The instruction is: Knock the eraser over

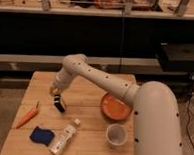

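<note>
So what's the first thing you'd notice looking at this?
The huge white arm grabs your eye first, reaching from the right across the wooden table. Its end effector hangs over the table's left part, well above the bare wood. An orange bowl sits to the right of that, and a carrot lies near the left edge.

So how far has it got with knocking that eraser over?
The approach isn't done: the hand hangs well above a bare part of the wooden table. The push itself isn't under way. What's left is reaching the eraser and tipping it over.
</note>
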